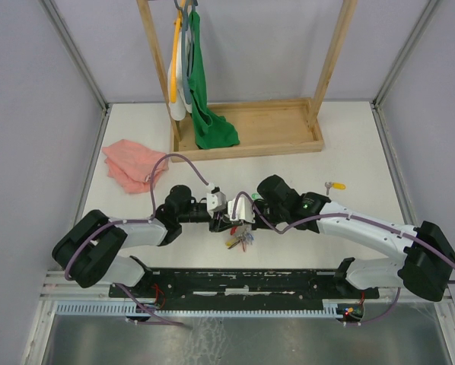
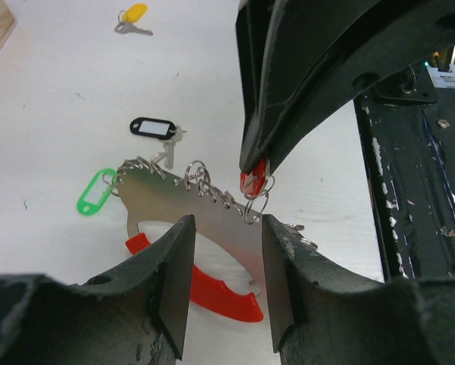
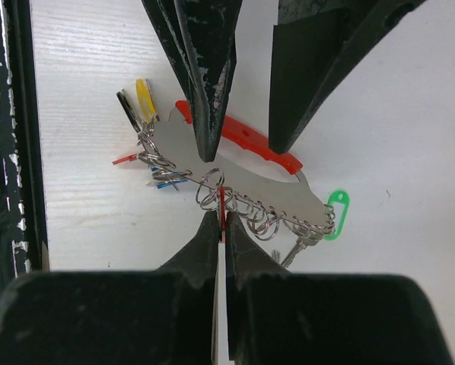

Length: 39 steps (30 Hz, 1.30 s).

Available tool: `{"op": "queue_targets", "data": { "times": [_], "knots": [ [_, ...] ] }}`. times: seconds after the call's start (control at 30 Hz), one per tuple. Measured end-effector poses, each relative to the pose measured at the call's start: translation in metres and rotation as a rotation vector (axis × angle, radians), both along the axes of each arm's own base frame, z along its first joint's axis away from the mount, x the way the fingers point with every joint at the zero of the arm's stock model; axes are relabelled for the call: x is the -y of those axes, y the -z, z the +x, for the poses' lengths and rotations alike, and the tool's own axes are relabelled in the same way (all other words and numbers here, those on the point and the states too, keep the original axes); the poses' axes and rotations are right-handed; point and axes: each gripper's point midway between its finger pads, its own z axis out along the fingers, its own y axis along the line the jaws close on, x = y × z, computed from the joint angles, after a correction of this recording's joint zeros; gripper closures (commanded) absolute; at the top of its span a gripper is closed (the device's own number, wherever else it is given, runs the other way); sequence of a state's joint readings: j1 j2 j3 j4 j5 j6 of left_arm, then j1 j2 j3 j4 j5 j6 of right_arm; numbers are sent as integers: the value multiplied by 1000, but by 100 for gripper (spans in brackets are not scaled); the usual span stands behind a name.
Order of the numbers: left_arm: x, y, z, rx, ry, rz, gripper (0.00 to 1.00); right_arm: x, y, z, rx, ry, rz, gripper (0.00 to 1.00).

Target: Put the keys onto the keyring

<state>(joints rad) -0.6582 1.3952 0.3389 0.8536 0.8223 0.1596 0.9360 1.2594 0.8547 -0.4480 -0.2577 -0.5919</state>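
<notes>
The keyring [image 2: 212,220], a grey plate with a red part [image 2: 212,293] and a row of split rings, is between my grippers at the table's near middle [image 1: 239,228]. My left gripper [image 2: 226,285] is part open across it, one finger on the grey part and one by the red part. My right gripper [image 3: 224,220] is shut on a thin red tag [image 3: 224,199], its split ring at the keyring's [image 3: 243,182] coiled edge. A green tag [image 2: 97,194] and a black-tagged key [image 2: 155,127] sit at one end. A yellow-tagged key [image 1: 335,185] lies alone to the right.
A pink cloth [image 1: 132,163] lies at the left. A wooden rack tray [image 1: 273,125] with a green cloth [image 1: 208,114] stands at the back. The black base rail [image 1: 250,281] runs along the near edge. Yellow and black tags [image 3: 140,103] hang at the keyring's other end.
</notes>
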Motion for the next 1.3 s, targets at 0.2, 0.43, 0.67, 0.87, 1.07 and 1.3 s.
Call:
{"op": "queue_targets", "data": {
  "times": [0.2, 0.43, 0.67, 0.87, 1.07, 1.3],
  "knots": [
    [-4, 3, -3, -37, -13, -26, 52, -6, -10, 3, 30, -2, 42, 99],
    [0, 1, -8, -53, 28, -54, 53, -6, -11, 4, 37, -3, 52, 99],
    [5, 4, -8, -77, 57, -57, 54, -7, -11, 2, 35, -9, 57, 99],
    [10, 1, -6, -91, 79, -72, 59, -8, -11, 1, 31, -14, 61, 99],
    [11, 4, -8, -102, 98, -71, 78, -8, -11, 1, 30, -13, 61, 99],
    [12, 4, -12, -141, 111, -73, 97, -6, -11, 3, 30, 4, 56, 99]
  ]
}}
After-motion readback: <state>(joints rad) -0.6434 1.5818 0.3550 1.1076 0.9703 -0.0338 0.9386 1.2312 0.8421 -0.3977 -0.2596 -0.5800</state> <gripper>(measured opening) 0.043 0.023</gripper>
